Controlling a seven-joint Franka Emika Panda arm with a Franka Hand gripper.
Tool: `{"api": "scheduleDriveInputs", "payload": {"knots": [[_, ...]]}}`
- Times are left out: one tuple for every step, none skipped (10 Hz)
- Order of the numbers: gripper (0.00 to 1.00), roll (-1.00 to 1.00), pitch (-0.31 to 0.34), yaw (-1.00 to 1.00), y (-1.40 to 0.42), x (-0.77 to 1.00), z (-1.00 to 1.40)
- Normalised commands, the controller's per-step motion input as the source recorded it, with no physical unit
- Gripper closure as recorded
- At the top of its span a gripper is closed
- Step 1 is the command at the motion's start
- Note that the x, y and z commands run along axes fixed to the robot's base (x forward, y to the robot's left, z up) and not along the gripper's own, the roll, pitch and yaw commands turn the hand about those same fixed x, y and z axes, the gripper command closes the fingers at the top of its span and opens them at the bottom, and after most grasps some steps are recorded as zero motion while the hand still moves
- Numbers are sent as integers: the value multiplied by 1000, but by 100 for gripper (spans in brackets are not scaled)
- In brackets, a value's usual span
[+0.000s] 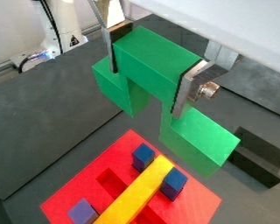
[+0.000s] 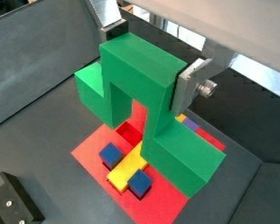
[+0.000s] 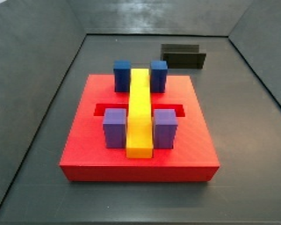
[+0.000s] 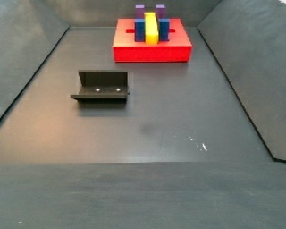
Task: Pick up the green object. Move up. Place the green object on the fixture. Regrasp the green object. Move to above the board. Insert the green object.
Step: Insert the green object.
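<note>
In both wrist views my gripper (image 1: 152,77) (image 2: 150,66) is shut on the green object (image 1: 154,57) (image 2: 136,83), its silver fingers (image 1: 189,86) clamping the top bar while the two legs hang down. It hangs high above the board (image 1: 113,179) (image 2: 95,147), a red slab with blue and purple posts and a yellow bar (image 1: 140,191). Neither side view shows the gripper or the green object; both show the board (image 3: 84,145) (image 4: 128,52) lying bare of them. The black fixture (image 4: 101,89) (image 3: 184,56) (image 1: 259,157) (image 2: 20,199) stands empty on the floor.
Grey floor surrounds the board, bounded by sloping dark walls (image 3: 55,97) (image 4: 21,85). The board's recess (image 3: 111,111) lies beside the yellow bar (image 3: 140,114), between the post pairs.
</note>
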Motion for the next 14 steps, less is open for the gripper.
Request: {"api": "scheduleDriveInputs", "payload": {"knots": [[100, 0, 0, 0, 0, 0, -34], [100, -94, -74, 0, 0, 26, -229], [100, -376, -104, 0, 229, 0, -203], [100, -500, -94, 0, 311, 0, -6], [100, -500, -100, 0, 249, 0, 0], [100, -500, -131, 0, 171, 0, 0], [100, -473, -156, 0, 11, 0, -123], [100, -299, -171, 0, -57, 0, -414], [100, -63, -246, 0, -400, -40, -649], [100, -36, -257, 0, -466, -14, -671], [100, 0, -287, 0, -509, 0, -614], [100, 126, -241, 0, -480, 0, -489], [100, 164, -204, 0, -400, 0, -434], [100, 127, -180, 0, -283, 0, -363]]}}
